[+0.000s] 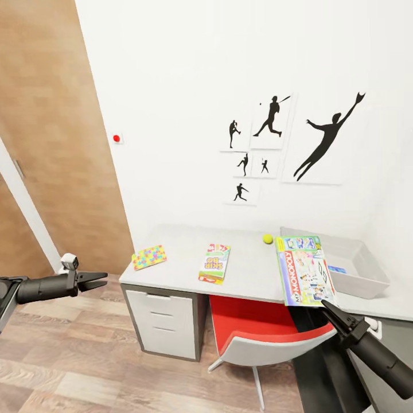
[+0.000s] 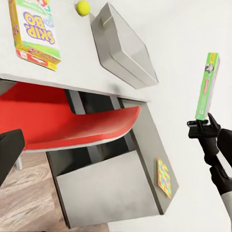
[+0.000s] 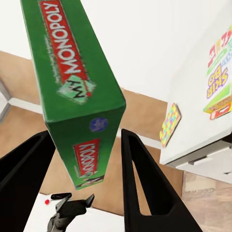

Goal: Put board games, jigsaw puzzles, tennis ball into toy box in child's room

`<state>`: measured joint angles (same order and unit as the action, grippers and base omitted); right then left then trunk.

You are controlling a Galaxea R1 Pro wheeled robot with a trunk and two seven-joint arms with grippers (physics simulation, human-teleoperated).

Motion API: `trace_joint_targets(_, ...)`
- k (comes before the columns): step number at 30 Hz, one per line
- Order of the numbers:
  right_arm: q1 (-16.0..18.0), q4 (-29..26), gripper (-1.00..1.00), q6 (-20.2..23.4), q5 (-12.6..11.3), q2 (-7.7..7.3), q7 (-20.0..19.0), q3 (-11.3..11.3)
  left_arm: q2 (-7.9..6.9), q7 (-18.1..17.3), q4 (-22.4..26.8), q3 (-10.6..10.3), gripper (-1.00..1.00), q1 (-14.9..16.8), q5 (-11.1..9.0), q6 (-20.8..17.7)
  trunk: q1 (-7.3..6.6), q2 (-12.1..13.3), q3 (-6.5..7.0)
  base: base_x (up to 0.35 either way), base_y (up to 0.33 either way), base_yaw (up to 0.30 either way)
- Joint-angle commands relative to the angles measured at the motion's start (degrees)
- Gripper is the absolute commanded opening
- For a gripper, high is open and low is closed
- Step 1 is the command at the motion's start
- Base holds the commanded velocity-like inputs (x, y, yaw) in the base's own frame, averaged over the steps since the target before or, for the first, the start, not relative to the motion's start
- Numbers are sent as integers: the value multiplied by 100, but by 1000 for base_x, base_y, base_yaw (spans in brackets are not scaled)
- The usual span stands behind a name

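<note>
The right fingers (image 1: 328, 304) are pinching the Monopoly (image 1: 303, 269) by its edge and holding it up in front of the surface (image 1: 183, 269), still short of the box (image 1: 367, 281). Next it likely needs moving over the box and letting go. The left fingers (image 1: 98, 280) are apart, holding nothing. Skip-Bo (image 1: 215, 263), a puzzle (image 1: 149, 257) and the ball (image 1: 268, 238) are lying on the surface, under wall pictures (image 1: 321, 137).
</note>
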<state>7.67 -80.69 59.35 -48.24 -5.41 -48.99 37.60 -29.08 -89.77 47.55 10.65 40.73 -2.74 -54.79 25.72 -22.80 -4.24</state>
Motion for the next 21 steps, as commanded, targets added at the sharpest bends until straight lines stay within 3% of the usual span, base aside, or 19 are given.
trace_joint_targets(1,7,0,-100,24,30,5,-34,28,-1,-23,0,-2,100,5,3,-45,7,-11,-13,253,0,0)
trace_joint_targets(9,7,2,-100,31,27,6,-32,69,-1,-23,0,-2,100,5,1,-23,7,-11,-13,254,0,-43)
trace_joint_targets(21,7,24,-100,32,25,-3,-32,72,-17,-23,0,1,100,5,1,-15,7,-11,-13,141,42,-260)
